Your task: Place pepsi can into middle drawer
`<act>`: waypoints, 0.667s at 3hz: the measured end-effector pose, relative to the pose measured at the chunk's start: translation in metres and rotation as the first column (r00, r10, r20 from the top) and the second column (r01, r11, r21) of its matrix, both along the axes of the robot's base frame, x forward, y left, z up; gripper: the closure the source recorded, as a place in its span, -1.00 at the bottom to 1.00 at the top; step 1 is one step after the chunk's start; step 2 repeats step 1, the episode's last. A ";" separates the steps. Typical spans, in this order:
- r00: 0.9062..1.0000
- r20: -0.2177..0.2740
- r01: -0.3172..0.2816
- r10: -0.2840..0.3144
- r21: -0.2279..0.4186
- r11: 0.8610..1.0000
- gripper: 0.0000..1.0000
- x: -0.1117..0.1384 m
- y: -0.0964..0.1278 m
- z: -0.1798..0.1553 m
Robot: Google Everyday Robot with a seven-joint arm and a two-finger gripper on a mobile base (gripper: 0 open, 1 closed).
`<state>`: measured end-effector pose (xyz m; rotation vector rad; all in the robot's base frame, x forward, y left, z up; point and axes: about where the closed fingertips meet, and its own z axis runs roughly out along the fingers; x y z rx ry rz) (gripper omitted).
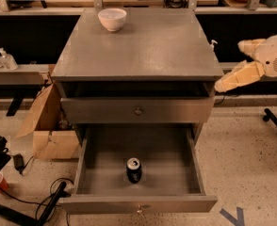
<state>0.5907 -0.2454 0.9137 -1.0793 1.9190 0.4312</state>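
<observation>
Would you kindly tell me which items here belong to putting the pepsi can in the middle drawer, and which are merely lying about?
Job: pepsi can, upright in the open middle drawer; gripper, jaws open, empty, right of the cabinet.
Lying about: white bowl on the cabinet top; cardboard box left of the cabinet; bottles on the left shelf.
</observation>
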 end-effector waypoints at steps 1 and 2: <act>0.967 0.175 0.203 -0.184 -0.102 0.974 -1.00 0.012 -0.034 0.054; 0.967 0.175 0.203 -0.184 -0.102 0.974 -1.00 0.012 -0.034 0.054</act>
